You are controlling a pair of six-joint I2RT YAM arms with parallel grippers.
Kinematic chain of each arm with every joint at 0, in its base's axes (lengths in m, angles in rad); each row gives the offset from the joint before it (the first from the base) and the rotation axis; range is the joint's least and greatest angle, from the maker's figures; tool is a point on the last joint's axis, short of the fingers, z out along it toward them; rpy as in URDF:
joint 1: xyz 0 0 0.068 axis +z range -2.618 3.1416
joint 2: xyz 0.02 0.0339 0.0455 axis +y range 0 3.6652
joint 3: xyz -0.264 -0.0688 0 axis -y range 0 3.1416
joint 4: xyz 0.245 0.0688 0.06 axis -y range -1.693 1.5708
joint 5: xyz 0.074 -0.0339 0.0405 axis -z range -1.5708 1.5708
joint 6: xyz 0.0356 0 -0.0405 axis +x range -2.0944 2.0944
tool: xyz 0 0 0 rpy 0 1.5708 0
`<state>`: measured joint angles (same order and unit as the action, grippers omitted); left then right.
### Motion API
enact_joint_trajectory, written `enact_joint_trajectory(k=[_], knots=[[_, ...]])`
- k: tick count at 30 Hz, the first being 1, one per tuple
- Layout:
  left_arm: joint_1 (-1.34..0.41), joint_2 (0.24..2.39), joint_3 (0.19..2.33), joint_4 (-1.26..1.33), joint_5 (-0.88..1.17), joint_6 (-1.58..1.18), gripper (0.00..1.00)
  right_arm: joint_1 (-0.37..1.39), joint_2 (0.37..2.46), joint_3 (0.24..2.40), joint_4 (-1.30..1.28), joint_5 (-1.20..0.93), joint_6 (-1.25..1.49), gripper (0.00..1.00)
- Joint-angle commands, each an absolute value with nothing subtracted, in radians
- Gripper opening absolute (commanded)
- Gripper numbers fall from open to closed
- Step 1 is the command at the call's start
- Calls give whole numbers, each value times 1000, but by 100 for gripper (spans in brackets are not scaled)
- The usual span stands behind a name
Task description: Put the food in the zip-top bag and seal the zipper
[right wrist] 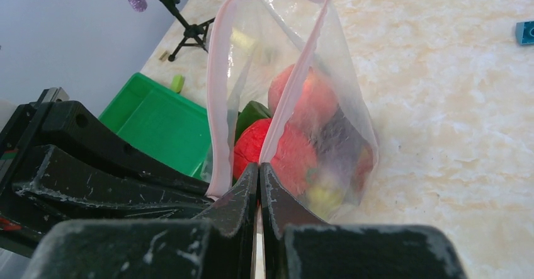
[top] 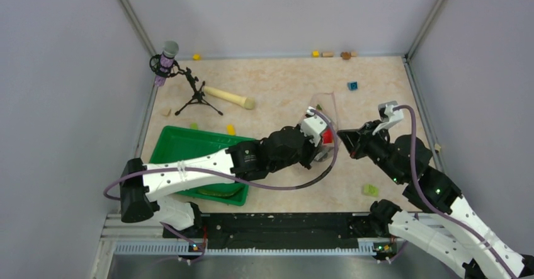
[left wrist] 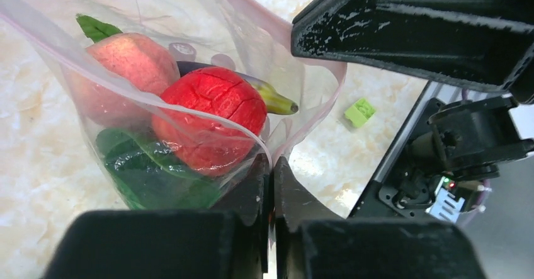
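1. The food [left wrist: 208, 118] already lies inside the zip-top bag [right wrist: 352, 121], which stands centre right in the top view, between the two arms. Loading looks done, so sealing is the step in hand.
2. The left gripper [left wrist: 272, 165] is pinched narrow on the zipper [right wrist: 296, 84]. The right gripper [right wrist: 258, 169] is clamped on the same strip, on one side of the mouth. Beyond that, the mouth gapes open.
3. The next move likely calls for one pinch to anchor while the other slides along the strip, keeping the lips aligned.
4. The grippers sit nearly nose to nose. Bare table lies toward the upper right; the green tray [top: 182, 143] and green block [top: 370, 190] are well apart from the bag.
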<state>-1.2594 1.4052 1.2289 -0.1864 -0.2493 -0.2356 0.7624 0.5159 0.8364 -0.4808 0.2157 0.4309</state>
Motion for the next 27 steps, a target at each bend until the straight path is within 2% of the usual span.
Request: enact_joint_trajectory(k=[1, 7, 11, 13, 16, 22, 27], knots=[[-1264, 1354, 1260, -170, -267, -199, 0, 755, 493, 852, -435, 219, 438, 0], [-1264, 1315, 1364, -312, -83, 33, 0, 755, 469, 906, -454, 149, 415, 0], [-1264, 1306, 1450, -438, 41, 314, 0, 755, 429, 932, -458, 84, 377, 30], [-1262, 1294, 1467, -532, 112, 464, 0, 755, 409, 938, -477, 98, 365, 41], [-1262, 1271, 1473, -637, 161, 626, 0, 754, 394, 955, -518, 149, 348, 51], [-1249, 1219, 1441, -727, 123, 761, 0, 755, 432, 1017, -639, 219, 335, 65], [-1239, 1190, 1391, -711, 98, 775, 0, 755, 511, 1058, -744, 131, 370, 66]])
